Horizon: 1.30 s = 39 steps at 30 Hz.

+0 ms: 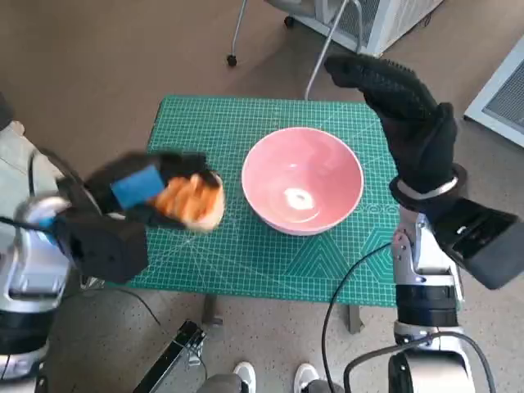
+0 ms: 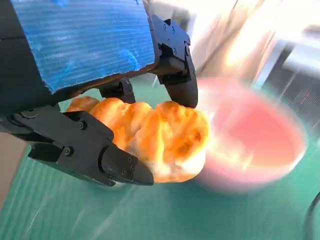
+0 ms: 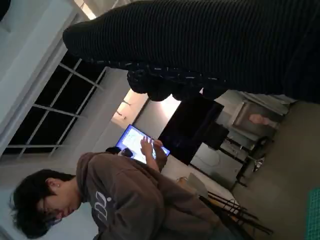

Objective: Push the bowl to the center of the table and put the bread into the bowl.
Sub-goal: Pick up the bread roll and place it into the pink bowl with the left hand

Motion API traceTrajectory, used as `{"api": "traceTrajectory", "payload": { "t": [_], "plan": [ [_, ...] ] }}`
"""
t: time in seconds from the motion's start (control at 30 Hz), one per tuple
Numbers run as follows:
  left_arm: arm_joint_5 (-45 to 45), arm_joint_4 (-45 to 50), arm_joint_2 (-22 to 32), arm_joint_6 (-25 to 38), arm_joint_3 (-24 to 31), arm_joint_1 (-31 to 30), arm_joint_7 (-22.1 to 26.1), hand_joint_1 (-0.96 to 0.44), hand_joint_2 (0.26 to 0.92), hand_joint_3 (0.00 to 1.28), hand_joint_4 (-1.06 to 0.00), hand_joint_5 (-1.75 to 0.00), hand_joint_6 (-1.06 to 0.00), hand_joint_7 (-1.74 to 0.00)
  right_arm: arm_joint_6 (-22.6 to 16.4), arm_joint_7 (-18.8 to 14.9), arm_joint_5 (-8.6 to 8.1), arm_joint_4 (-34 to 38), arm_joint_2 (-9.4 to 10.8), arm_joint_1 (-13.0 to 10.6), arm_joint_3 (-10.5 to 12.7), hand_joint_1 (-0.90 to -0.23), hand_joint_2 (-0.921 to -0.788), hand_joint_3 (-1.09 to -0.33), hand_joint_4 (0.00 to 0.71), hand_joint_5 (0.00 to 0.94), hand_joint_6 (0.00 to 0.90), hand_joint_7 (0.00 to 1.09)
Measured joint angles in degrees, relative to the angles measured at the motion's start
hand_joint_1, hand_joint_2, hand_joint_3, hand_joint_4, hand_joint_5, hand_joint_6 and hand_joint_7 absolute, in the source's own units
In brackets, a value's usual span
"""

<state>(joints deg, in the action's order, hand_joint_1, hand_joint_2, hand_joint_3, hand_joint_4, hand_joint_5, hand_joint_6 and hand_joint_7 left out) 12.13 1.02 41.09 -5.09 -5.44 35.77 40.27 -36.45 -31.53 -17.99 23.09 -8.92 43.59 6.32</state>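
A pink bowl (image 1: pixel 302 180) stands near the middle of the green mat, a little right of centre, and it holds nothing. My left hand (image 1: pixel 143 190) grips a golden bread roll (image 1: pixel 191 201) just left of the bowl, above the mat. In the left wrist view the black fingers (image 2: pixel 176 60) clamp the bread roll (image 2: pixel 160 137), with the blurred bowl (image 2: pixel 255 145) close beyond it. My right hand (image 1: pixel 401 106) in its black glove is raised beside the bowl's right rim, fingers stretched out, holding nothing. The right wrist view shows the glove and the room beyond.
The green cutting mat (image 1: pixel 246 254) covers the small table. Metal chair legs (image 1: pixel 237 37) and a white unit (image 1: pixel 385 20) stand beyond the far edge. A person's shoes (image 1: pixel 274 378) show at the near edge. A person in a brown hoodie (image 3: pixel 130 200) sits nearby.
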Motion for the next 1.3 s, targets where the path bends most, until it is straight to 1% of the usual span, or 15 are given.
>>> {"api": "traceTrajectory", "payload": {
  "t": [0.13, 0.2, 0.27, 0.33, 0.4, 0.47, 0.57, 0.6, 0.83, 0.93, 1.07, 1.13, 1.3],
  "plan": [
    [0.1, -0.2, -3.0, -0.5, -0.1, 5.6, -2.4, 0.0, 0.918, 0.14, -0.62, -1.33, -0.56, -1.16, 0.0, -0.2, -0.02, 0.0, 0.0, 0.0, 0.1, -0.704, -0.921, -0.708, 0.273, 0.056, -0.001, 0.83],
    [0.7, -0.6, -5.0, -0.5, -0.7, 8.8, -3.8, 0.0, 0.919, 0.13, -0.63, -1.32, -0.58, -1.13, 0.0, -0.3, -0.03, 0.0, 0.0, -0.1, 0.1, -0.705, -0.921, -0.708, 0.273, 0.057, -0.001, 0.83],
    [1.3, -1.0, -6.6, -0.4, -1.3, 11.3, -5.1, 0.0, 0.92, 0.11, -0.63, -1.35, -0.61, -1.06, 0.0, -0.3, -0.03, 0.0, 0.0, -0.1, 0.2, -0.706, -0.921, -0.707, 0.273, 0.059, -0.001, 0.83],
    [1.9, -2.2, -8.5, -0.4, -2.3, 13.6, -6.4, 0.0, 0.92, 0.11, -0.61, -1.38, -0.64, -1.02, 0.0, -0.3, -0.03, 0.0, -0.1, -0.2, 0.2, -0.707, -0.921, -0.707, 0.272, 0.06, -0.001, 0.83],
    [3.2, -4.1, -10.5, -0.4, -3.5, 15.7, -7.8, 0.0, 0.92, 0.11, -0.61, -1.38, -0.64, -1.02, 0.0, -0.3, -0.02, 0.0, -0.1, -0.2, 0.2, -0.708, -0.921, -0.703, 0.27, 0.061, -0.001, 0.82],
    [3.9, -6.6, -12.5, -0.7, -4.8, 17.4, -8.9, 0.0, 0.92, 0.11, -0.61, -1.35, -0.63, -1.07, -0.1, -0.3, -0.02, 0.1, -0.1, -0.3, 0.3, -0.709, -0.921, -0.701, 0.267, 0.062, -0.001, 0.81],
    [5.2, -11.8, -15.1, -2.3, -7.0, 19.5, -10.2, 0.0, 0.92, 0.11, -0.62, -1.27, -0.6, -1.17, -0.2, -0.4, -0.03, 0.2, -0.1, -0.3, 0.4, -0.71, -0.921, -0.696, 0.263, 0.064, -0.001, 0.79],
    [5.7, -13.8, -15.9, -3.1, -7.7, 20.2, -10.6, 0.0, 0.92, 0.12, -0.62, -1.26, -0.59, -1.18, -0.3, -0.4, -0.02, 0.2, -0.1, -0.4, 0.4, -0.711, -0.921, -0.695, 0.262, 0.065, -0.001, 0.79],
    [11.1, -26.6, -20.3, -7.9, -12.7, 23.6, -14.8, 0.0, 0.914, 0.13, -0.62, -1.32, -0.6, -1.13, -0.9, -0.4, -0.03, 0.6, -0.3, -0.6, 0.8, -0.71, -0.921, -0.686, 0.254, 0.068, -0.001, 0.75],
    [13.6, -30.6, -21.5, -8.8, -14.4, 24.8, -16.6, 0.0, 0.915, 0.13, -0.62, -1.3, -0.58, -1.16, -1.1, -0.5, -0.06, 0.7, -0.4, -0.6, 1.0, -0.707, -0.921, -0.683, 0.251, 0.069, -0.001, 0.74],
    [16.0, -36.8, -23.2, -10.1, -16.3, 26.9, -18.6, 0.0, 0.919, 0.13, -0.63, -1.21, -0.55, -1.27, -1.3, -0.6, -0.27, 0.8, -0.5, -0.7, 1.2, -0.703, -0.921, -0.678, 0.247, 0.069, -0.001, 0.73],
    [17.0, -39.5, -23.7, -10.9, -17.1, 27.6, -19.3, 0.0, 0.92, 0.13, -0.63, -1.19, -0.54, -1.29, -1.5, -0.6, -0.29, 0.8, -0.5, -0.7, 1.3, -0.702, -0.921, -0.677, 0.245, 0.068, -0.001, 0.73],
    [17.8, -44.8, -24.6, -12.6, -18.7, 28.4, -19.6, 0.0, 0.92, 0.15, -0.61, -1.22, -0.51, -1.32, -2.0, -0.6, -0.28, 0.8, -0.6, -1.0, 1.5, -0.701, -0.921, -0.686, 0.239, 0.067, -0.001, 0.72]
  ]
}}
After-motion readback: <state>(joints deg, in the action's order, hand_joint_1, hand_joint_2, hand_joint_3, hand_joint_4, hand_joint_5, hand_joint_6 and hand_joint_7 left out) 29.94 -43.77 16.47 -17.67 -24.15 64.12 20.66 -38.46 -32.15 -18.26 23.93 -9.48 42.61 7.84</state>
